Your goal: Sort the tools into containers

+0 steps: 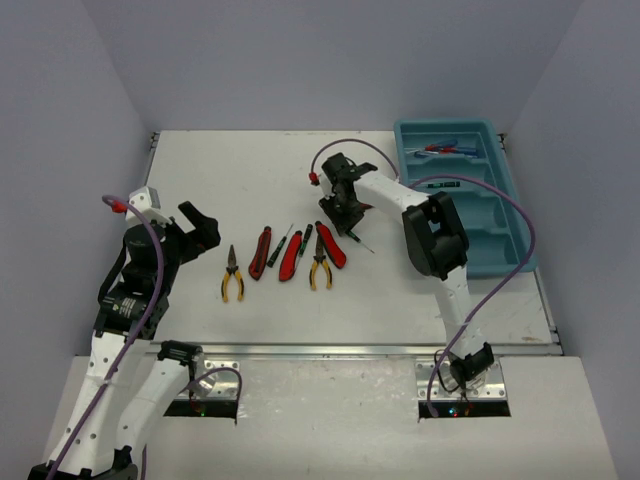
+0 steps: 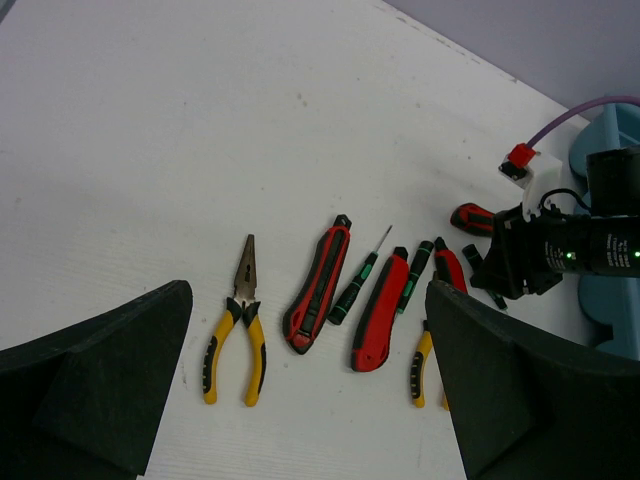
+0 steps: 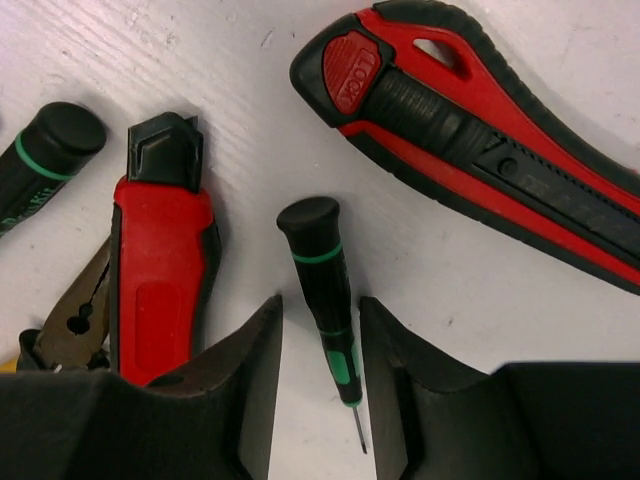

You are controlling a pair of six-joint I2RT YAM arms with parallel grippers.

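Note:
My right gripper (image 1: 346, 212) is open and low over the table. Its fingers (image 3: 240, 390) straddle a small black-green screwdriver (image 3: 325, 290) without gripping it; its tip shows in the top view (image 1: 360, 241). A red utility knife (image 3: 480, 150) lies just beyond it. A row of tools lies in mid-table: yellow pliers (image 1: 232, 275), red knives (image 1: 260, 252) (image 1: 291, 256) (image 1: 331, 245), black-green screwdrivers (image 1: 280, 245) (image 1: 304, 240) and a second pair of pliers (image 1: 320, 268). My left gripper (image 1: 200, 225) is open and empty, raised left of the row (image 2: 308, 310). The teal tray (image 1: 470, 235) holds blue-handled screwdrivers (image 1: 445, 150).
The tray stands at the table's far right, its near compartments showing bare plastic. The right arm's purple cable (image 1: 480, 200) loops over the tray. Grey walls close in the table at the back and on both sides.

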